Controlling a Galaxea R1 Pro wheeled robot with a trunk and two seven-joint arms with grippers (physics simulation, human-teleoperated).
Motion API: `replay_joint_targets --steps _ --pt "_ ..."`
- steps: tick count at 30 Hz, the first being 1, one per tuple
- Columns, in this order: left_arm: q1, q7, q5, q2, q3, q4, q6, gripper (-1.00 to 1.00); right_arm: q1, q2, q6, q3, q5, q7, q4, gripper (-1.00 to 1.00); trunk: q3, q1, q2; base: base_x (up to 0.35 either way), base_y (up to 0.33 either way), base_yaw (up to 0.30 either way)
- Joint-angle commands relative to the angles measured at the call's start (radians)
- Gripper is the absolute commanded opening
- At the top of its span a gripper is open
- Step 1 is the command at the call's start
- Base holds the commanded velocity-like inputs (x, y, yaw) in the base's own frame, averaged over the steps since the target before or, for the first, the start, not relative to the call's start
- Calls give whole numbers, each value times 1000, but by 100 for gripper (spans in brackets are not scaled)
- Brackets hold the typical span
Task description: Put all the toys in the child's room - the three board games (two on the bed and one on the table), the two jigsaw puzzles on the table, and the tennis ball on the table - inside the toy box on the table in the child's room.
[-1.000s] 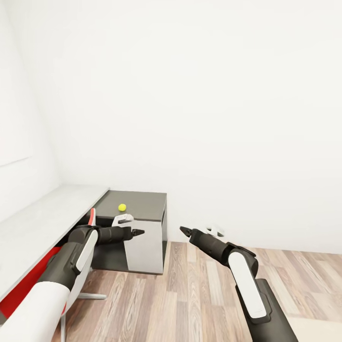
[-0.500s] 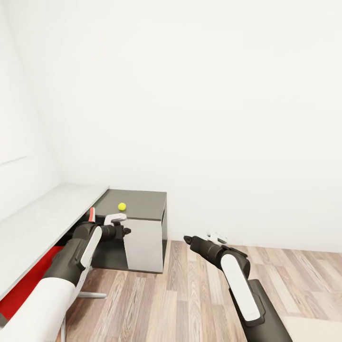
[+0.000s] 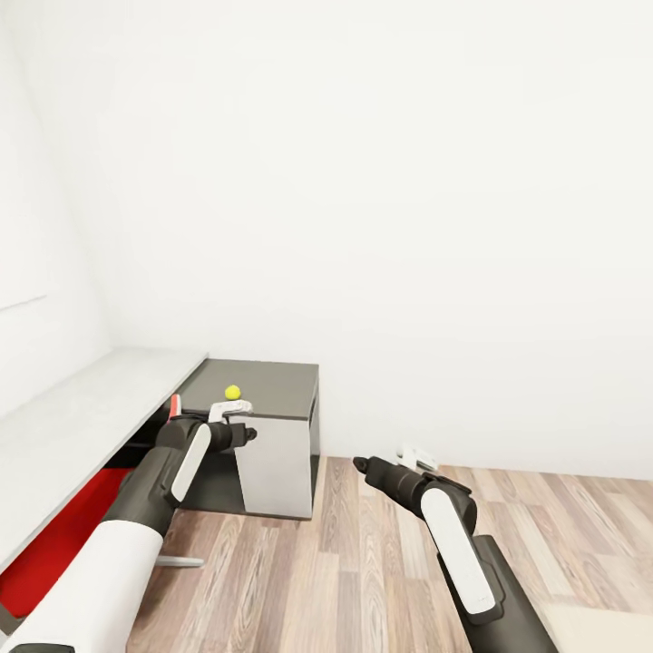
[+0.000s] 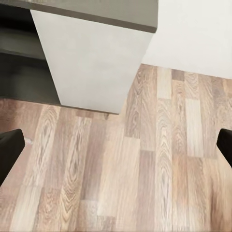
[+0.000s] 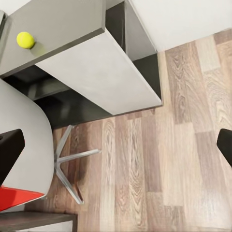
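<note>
The tennis ball [image 3: 233, 392] is small and yellow-green and rests on the lower dark grey section of the table [image 3: 277, 388]. My left gripper [image 3: 249, 433] hovers just in front of and below that section's front edge, close to the ball. In the left wrist view its black fingertips [image 4: 9, 151] stand wide apart over wood floor, so it is open and empty. My right gripper [image 3: 359, 465] hangs over the floor to the right of the desk, also open and empty. The right wrist view looks down on the tennis ball [image 5: 25, 39] and the dark top [image 5: 63, 26].
The light grey desk top [image 3: 100, 399] runs along the left wall. A chair with a red seat [image 3: 59, 540] and a metal star base [image 5: 72, 162] stands tucked beside it. White walls close off the corner. Wood-plank floor [image 3: 363, 562] spreads to the right.
My left gripper has drawn back and risen slightly toward the desk's front edge. The right gripper has dropped a little and pulled in. The ball has not moved.
</note>
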Motion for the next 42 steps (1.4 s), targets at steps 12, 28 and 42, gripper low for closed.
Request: replay_joint_targets --steps 12,28,42 --pt "-1 13 6 4 -4 8 3 100 0 0 4 3 -11 -9 -2 100 -4 1 -2 282 109 0" --pt "-1 14 2 0 -7 10 1 100 0 -4 5 4 -12 -5 -6 100 -4 1 -2 328 10 0" --pt "-1 14 -8 1 -8 10 1 100 0 -7 19 3 -14 2 -26 100 -4 1 -2 332 -99 101"
